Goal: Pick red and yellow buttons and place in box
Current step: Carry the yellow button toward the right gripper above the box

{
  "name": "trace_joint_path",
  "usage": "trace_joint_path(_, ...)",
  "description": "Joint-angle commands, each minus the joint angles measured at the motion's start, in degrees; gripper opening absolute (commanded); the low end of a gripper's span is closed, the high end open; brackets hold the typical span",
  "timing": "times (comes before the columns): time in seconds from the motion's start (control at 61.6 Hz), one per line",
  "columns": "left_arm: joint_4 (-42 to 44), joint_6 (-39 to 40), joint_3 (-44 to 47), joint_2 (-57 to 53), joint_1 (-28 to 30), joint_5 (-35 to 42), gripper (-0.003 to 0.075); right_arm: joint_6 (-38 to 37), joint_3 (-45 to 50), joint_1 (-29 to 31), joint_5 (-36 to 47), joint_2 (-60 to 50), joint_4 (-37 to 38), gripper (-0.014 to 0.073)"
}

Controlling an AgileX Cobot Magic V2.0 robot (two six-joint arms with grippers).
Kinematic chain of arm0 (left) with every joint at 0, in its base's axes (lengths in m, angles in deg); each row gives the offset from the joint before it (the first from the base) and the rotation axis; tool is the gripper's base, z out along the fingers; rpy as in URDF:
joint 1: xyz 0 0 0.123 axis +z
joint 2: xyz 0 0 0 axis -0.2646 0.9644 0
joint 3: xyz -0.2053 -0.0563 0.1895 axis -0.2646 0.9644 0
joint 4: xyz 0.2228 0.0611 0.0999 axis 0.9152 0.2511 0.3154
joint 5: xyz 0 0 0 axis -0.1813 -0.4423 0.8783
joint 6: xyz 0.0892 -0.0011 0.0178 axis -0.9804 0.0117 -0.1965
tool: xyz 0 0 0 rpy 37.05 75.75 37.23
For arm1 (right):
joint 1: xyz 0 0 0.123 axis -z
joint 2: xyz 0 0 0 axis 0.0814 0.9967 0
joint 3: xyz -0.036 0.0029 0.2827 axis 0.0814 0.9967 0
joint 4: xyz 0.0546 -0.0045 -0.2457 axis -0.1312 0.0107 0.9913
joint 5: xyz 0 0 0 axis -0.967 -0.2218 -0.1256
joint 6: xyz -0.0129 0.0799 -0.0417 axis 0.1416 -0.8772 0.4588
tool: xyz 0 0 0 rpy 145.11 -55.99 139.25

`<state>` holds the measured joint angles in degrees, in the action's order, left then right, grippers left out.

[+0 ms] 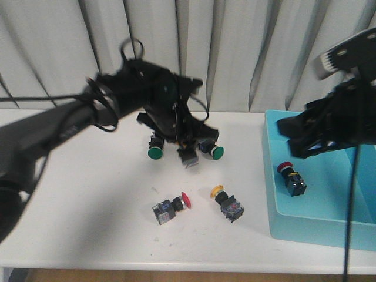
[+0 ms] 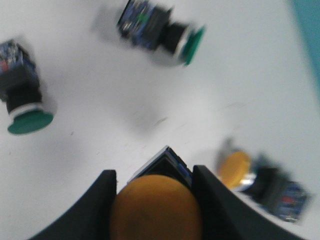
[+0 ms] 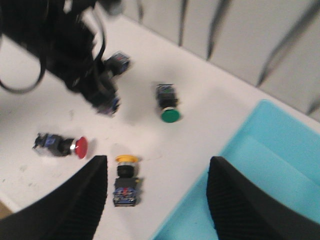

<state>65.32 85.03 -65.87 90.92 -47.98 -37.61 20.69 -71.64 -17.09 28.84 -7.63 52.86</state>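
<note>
**Q:** State the positions of the large items.

**A:** The white table (image 1: 88, 200) carries the turquoise box (image 1: 317, 220) at its right side. The left arm (image 1: 53, 132) reaches in over the table's middle. The right gripper (image 3: 157, 200) hangs above the box's left wall, fingers spread wide, nothing between them.

**Q:** Condition of the left gripper?

**A:** The left gripper (image 2: 155, 192) is closed around a yellow button (image 2: 156, 207), cap toward the wrist camera, body (image 1: 188, 157) raised off the table.

**Q:** Remaining buttons?

**A:** One red button (image 1: 292, 176) lies inside the box near its left wall. On the table, a second red button (image 1: 171, 207) and a second yellow button (image 1: 227, 202) lie near each other, apart, in front of the left gripper. Two green buttons (image 1: 155, 148) (image 1: 211, 149) lie either side of that gripper.
</note>
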Motion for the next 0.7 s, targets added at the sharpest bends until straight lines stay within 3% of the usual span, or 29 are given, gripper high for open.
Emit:
trace_joint_path(0.0, -6.9, -2.9, -1.8, -8.5, 0.1, 1.5, -0.0008, 1.9, -1.4, -2.0, 4.2, 2.1, 0.2, 0.0436)
trace_joint_path(0.26, -20.3, -5.5, -1.7, -15.8, 0.1, 0.3, -0.0006, 5.3, -1.4, -4.7, 7.5, 6.7, -1.8, 0.0436)
trace_joint_path(0.455, -25.9, -5.2, -1.7, -18.2, 0.1, 0.6, -0.0006, 12.1, -1.4, -8.0, 9.3, 6.7, -5.4, 0.0436)
trace_joint_path(0.682, -32.1, -4.8, -1.7, -18.9, 0.1, 0.9, 0.0, 14.3, -1.4, -8.4, 10.6, 6.7, -5.1, 0.0436)
